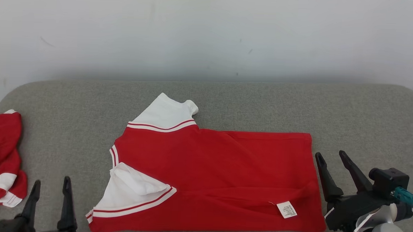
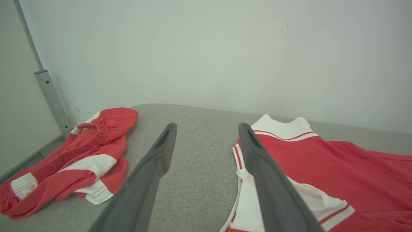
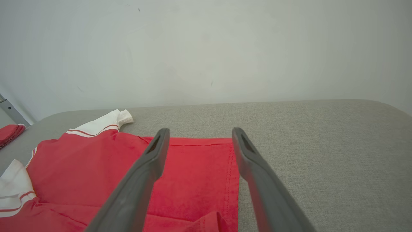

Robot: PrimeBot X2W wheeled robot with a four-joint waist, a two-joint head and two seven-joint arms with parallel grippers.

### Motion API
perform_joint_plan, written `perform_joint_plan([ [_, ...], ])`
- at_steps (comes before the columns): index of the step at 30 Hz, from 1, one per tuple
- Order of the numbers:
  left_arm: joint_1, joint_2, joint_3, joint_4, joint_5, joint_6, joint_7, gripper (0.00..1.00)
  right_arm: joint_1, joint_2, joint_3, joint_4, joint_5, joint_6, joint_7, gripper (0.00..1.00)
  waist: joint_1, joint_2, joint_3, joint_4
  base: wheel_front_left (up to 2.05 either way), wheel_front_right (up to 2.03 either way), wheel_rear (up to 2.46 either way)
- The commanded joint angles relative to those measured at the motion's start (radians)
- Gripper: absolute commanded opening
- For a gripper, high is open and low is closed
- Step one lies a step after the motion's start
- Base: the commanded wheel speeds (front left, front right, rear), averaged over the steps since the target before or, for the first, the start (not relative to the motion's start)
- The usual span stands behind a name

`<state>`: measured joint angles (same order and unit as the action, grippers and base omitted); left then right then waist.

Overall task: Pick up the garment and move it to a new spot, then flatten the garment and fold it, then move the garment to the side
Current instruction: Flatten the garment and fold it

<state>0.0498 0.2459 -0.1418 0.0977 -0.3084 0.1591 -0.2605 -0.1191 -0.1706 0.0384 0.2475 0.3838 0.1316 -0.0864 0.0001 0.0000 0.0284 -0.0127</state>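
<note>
The pale wall (image 1: 209,33) runs across the back, and in front of it stretches the grey padded surface (image 1: 262,104), rounded at its far corners. Dead centre on that surface lies the garment (image 1: 225,171), a red shirt spread mostly flat with its neck end toward the robot's left and its straight hem toward the right. A long crease runs along its near side. Over at the far left edge sits a second red-and-white garment (image 1: 0,157), bunched in a heap, well apart from the shirt.

Now the arms. The right gripper (image 1: 330,154) stands just beside the hem, fingers spread wide, nothing between them. In the right wrist view those fingers frame the hem's far corner. The left gripper (image 1: 51,180) is moving at the lower left between the two garments, its fingers parted too and holding nothing.

Down to the details: the far white sleeve (image 1: 165,114) pokes up past the shirt's far edge, the near white sleeve (image 1: 128,192) lies folded in over the red, and a small white label (image 1: 287,209) lies on the red cloth near the hem.
</note>
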Motion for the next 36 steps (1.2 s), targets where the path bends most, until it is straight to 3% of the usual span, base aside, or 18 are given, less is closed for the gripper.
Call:
perform_joint_plan([
  [1,-0.035,0.018,-0.003,0.006,0.013,-0.011,-0.005,1.00,-0.014,0.000,-0.006,0.001,-0.013,-0.002,0.004,1.00,-0.0001,0.0000,0.005,-0.006,0.00,0.00,0.00],
  [14,-0.357,0.110,-0.039,0.123,-0.036,-0.183,0.101,1.00,-0.100,0.016,0.037,0.012,-0.025,-0.002,0.011,1.00,-0.0001,0.0000,0.078,-0.076,0.00,0.00,0.00],
  [20,-0.532,0.115,-0.020,0.249,-0.150,-0.259,0.168,1.00,-0.168,0.029,0.090,0.021,-0.009,-0.002,-0.005,1.00,-0.0001,0.0000,0.159,-0.150,0.00,0.00,0.00],
  [22,-0.591,0.127,-0.008,0.287,-0.205,-0.274,0.196,1.00,-0.192,0.035,0.102,0.027,-0.002,-0.002,-0.016,1.00,-0.0001,0.0000,0.191,-0.174,0.00,0.00,0.00],
  [27,-0.719,0.193,-0.056,0.362,-0.220,-0.287,0.260,1.00,-0.251,0.049,0.131,0.045,0.007,-0.002,-0.046,1.00,-0.0001,0.0000,0.278,-0.226,0.00,0.00,0.00],
  [36,-0.866,0.276,-0.164,0.469,-0.304,-0.288,0.377,1.00,-0.327,0.067,0.168,0.084,0.022,-0.002,-0.100,1.00,-0.0001,0.0000,0.386,-0.284,0.00,0.00,0.00],
])
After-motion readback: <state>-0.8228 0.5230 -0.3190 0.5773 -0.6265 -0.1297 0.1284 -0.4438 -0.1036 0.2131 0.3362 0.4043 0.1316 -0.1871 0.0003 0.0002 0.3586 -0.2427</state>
